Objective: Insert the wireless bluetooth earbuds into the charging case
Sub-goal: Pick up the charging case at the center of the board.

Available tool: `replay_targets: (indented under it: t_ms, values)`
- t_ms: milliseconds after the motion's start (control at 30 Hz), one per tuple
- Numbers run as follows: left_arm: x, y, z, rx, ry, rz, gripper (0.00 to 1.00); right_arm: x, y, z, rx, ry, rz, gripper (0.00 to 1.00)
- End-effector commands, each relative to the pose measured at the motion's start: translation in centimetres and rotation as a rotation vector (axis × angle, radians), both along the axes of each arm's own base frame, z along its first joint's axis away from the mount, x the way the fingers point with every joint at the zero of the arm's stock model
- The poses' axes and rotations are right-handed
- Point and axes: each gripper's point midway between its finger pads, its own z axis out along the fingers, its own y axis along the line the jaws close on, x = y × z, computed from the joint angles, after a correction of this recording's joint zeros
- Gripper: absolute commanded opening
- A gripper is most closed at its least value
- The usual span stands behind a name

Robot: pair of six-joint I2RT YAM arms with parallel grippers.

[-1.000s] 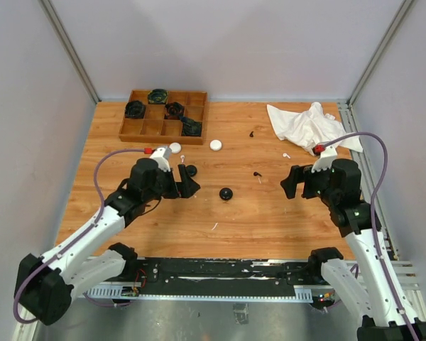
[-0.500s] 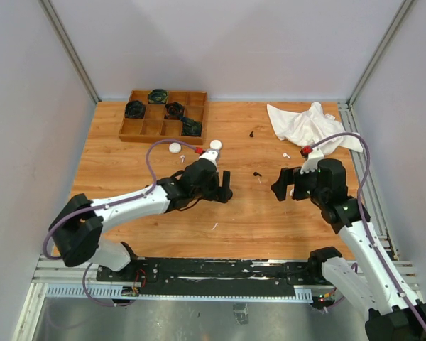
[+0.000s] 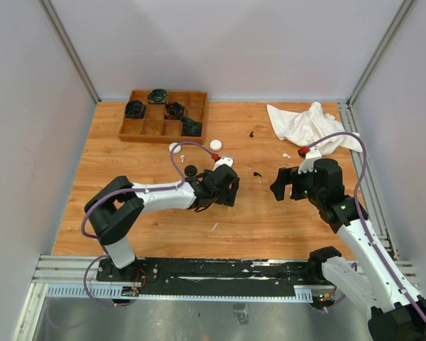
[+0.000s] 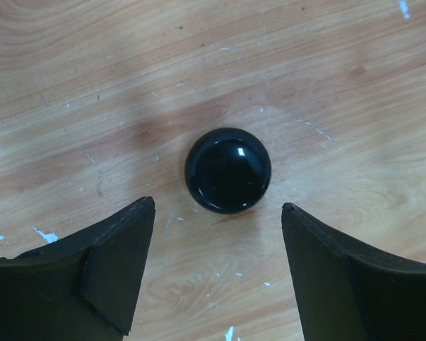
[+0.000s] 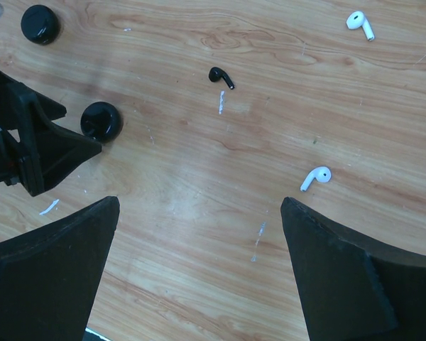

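Note:
A closed black round case lies on the wood just ahead of my left gripper, whose jaws are open and empty on either side of it, not touching. It also shows in the right wrist view. My left gripper covers it in the top view. My right gripper is open and empty, raised over the table. A black earbud lies ahead of it. One white earbud lies by the right finger, another farther off.
A second black case and two white cases lie behind the left arm. Another black earbud and a white one lie loose. A wooden compartment tray stands back left, a white cloth back right.
My left arm has swung from the left side to the table's middle and now sits at the black case. My right gripper has shifted slightly left.

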Motion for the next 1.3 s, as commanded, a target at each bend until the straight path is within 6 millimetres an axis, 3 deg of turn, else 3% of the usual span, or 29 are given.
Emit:
replay_targets:
  t_ms: [0,367,500,700,833,1033,1267]
  values:
    - [1.2,-0.6,0.1,0.012,-0.044,0.028,0.76,0.1,0.2,-0.6,0.004,0.002,-0.012,0.99]
    - [1.6,-1.9,-2.4,0.029,-0.009,0.018,0.66,-0.1,0.3,-1.3,0.005,0.022,-0.011,0.99]
    - [1.6,-1.4,-2.9,0.053,-0.004,0.034,0.63,0.0,0.4,-1.4,0.008,0.025,-0.003,0.99]
    - [1.4,-0.5,-2.6,0.074,-0.019,0.022,0.5,-0.1,1.1,-1.7,0.025,0.034,0.024,0.99]
    - [1.1,0.1,-1.4,0.077,-0.072,-0.038,0.44,0.1,1.7,-1.5,0.048,0.021,0.047,0.99]
    - [0.8,1.4,1.1,0.113,-0.172,-0.156,0.42,0.5,3.0,-1.0,0.082,0.016,0.097,0.98]
    - [0.0,1.5,5.3,0.094,-0.324,-0.345,0.42,-0.4,6.3,0.6,0.161,0.002,0.319,0.99]
